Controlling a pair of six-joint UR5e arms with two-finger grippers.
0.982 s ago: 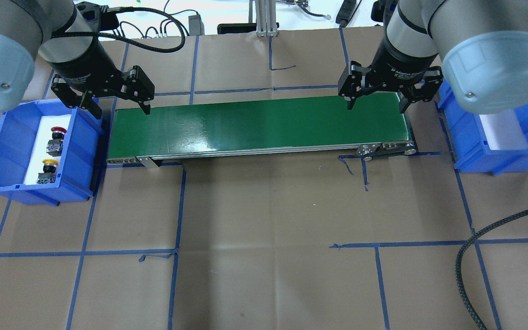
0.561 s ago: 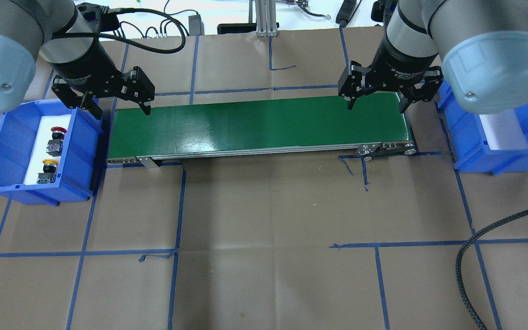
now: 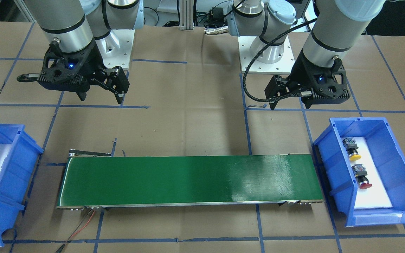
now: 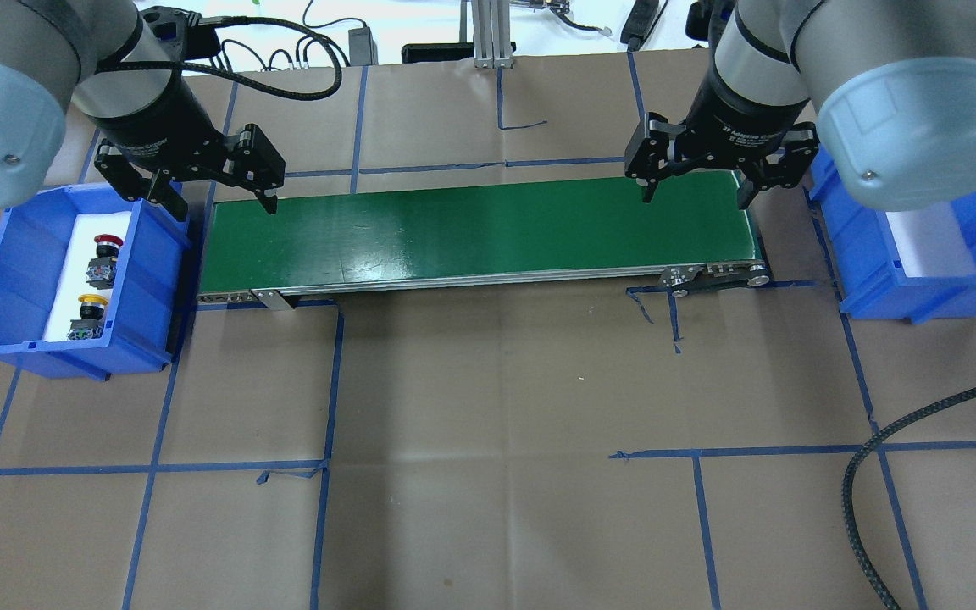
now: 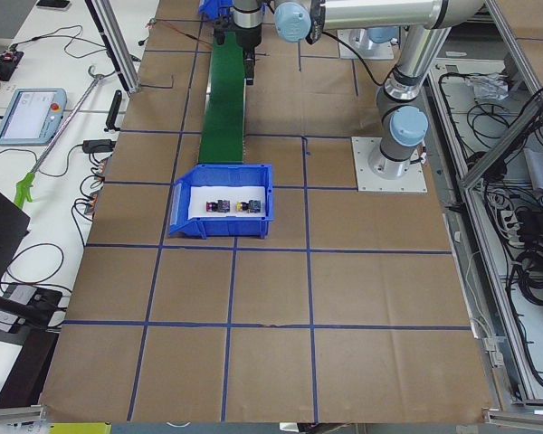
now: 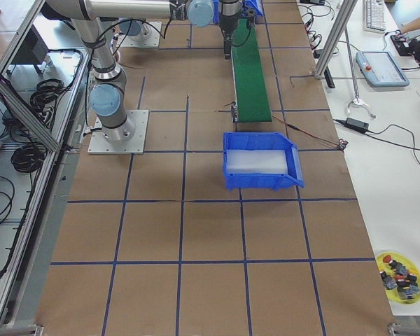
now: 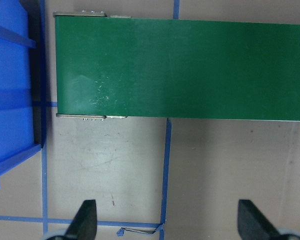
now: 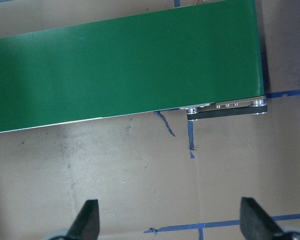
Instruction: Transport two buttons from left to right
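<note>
Overhead exterior writing: white print on the black body of the right gripper (image 4: 695, 201) can be read in part as "Adaptive Gripper". Similar print on the left gripper (image 4: 224, 207) is too small to be read.
Left gripper: it is held raised by the left end of the green conveyor belt (image 4: 479, 229), just beside the left blue bin (image 4: 22, 280). Its fingers are spread wide, and nothing is held between them.
Right gripper: it is held raised at the right end of the belt. Its fingers are likewise spread apart and empty, as is confirmed by the wrist view.
Buttons: both are lying on the white pad (image 4: 107, 224) inside the left blue bin. The red-capped button (image 4: 103, 254) is placed farther from the robot and the yellow-capped button (image 4: 88, 318) nearer. A small gap is seen between them.
Right blue bin (image 4: 878, 288): it is set just past the right end of the belt, and a white pad is seen inside it.
Change over the last second: the left gripper is found where it was. The right gripper and both buttons are found where they were.
</note>
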